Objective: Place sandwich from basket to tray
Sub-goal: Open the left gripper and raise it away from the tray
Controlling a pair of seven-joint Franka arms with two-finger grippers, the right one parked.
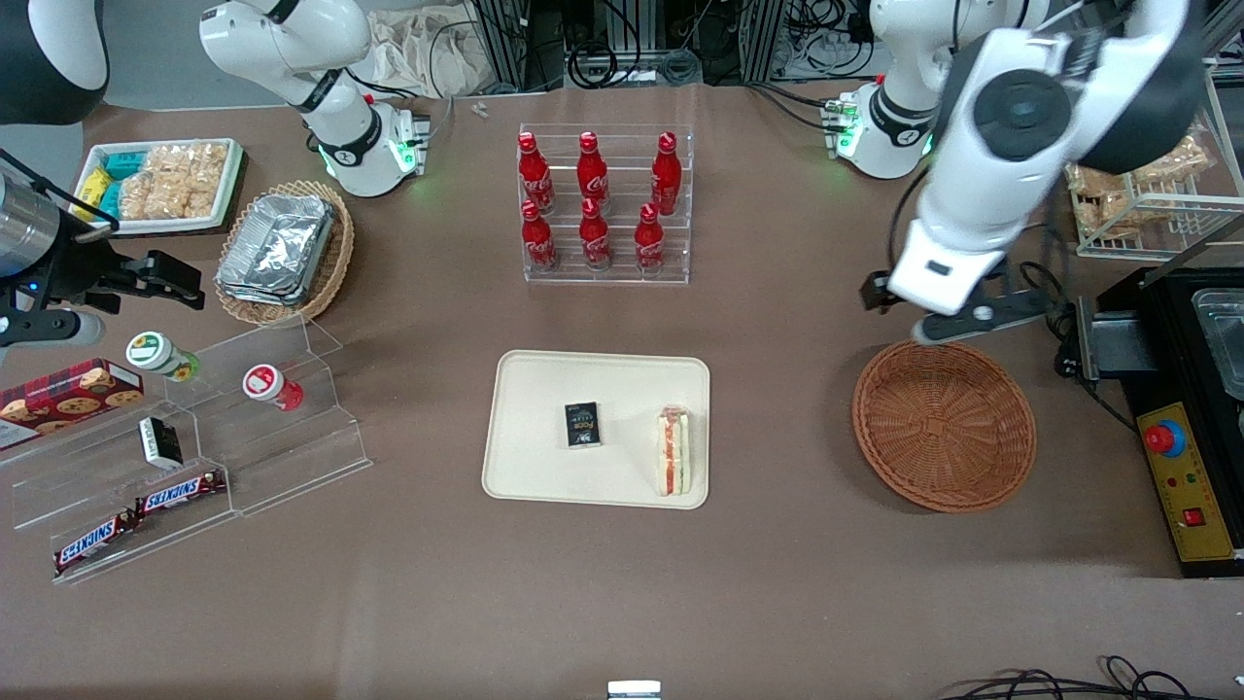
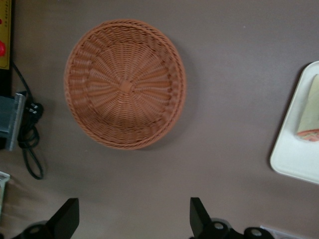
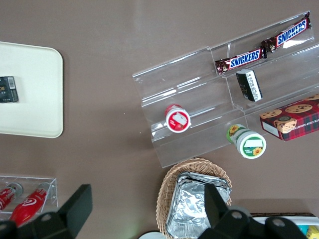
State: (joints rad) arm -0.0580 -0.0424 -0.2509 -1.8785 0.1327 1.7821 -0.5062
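The sandwich [image 1: 673, 450] lies on the cream tray [image 1: 525, 457], at the tray's edge nearest the working arm's end of the table. A small black box [image 1: 582, 425] lies beside it on the tray. The reddish-brown wicker basket [image 1: 943, 425] stands empty on the table toward the working arm's end. My left gripper [image 1: 938, 316] hangs open and empty above the basket's rim, the part farthest from the front camera. The left wrist view shows the empty basket [image 2: 124, 82], the tray's corner [image 2: 294, 159] with the sandwich [image 2: 310, 112], and the gripper [image 2: 133, 219] with its fingers wide apart.
A black machine with a red button [image 1: 1191, 428] stands beside the basket, with cables [image 2: 30, 144] near it. A clear rack of red bottles [image 1: 604, 204] stands farther from the front camera than the tray. A clear stepped stand with snacks [image 1: 194, 457] and a tan foil basket [image 1: 282, 248] lie toward the parked arm's end.
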